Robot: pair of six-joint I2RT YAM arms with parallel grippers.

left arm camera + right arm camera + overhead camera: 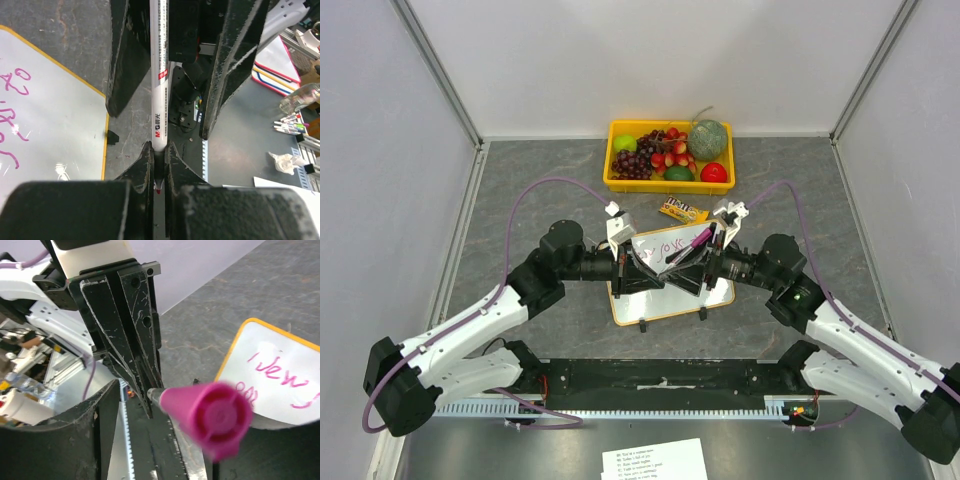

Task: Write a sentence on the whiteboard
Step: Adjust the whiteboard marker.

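**Item: whiteboard writing task, late stage**

- **Whiteboard** [670,302]: lay flat on the bench at the centre, directly beneath the two meeting arms, its orange-tan frame and black clip feet visible at the near edge.
- **Sentence** [281,377]: pink-purple cursive strokes were present on the board in more than one line. The words were partly legible from the right wrist view.
- **Marker** [159,75]: white barrel, held in the air above the board. The pink cap [212,415] was fitted on its end.
- **Left tool** [159,156]: fingers together, clamped on the marker barrel.
- **Right tool** [161,119]: fingers stood to either side of the same barrel and appeared parted, gripping nothing, though the close view left the exact gap hard to read.
- **Progress, as judged:** with lettering on the board and the marker capped, the writing looked done or nearly so. What remained was probably to set the marker down.
- **Bench** [540,190]: dark grey, mottled surface.
  - Yellow tray [613,165] of fruit at the far edge.
  - Small snack bar [683,210] just beyond the board.
  - Printed paper sheet [655,462] at the near edge, behind the arm bases.
- **Room:** pale panel walls [650,60] enclosed the bench on three sides.
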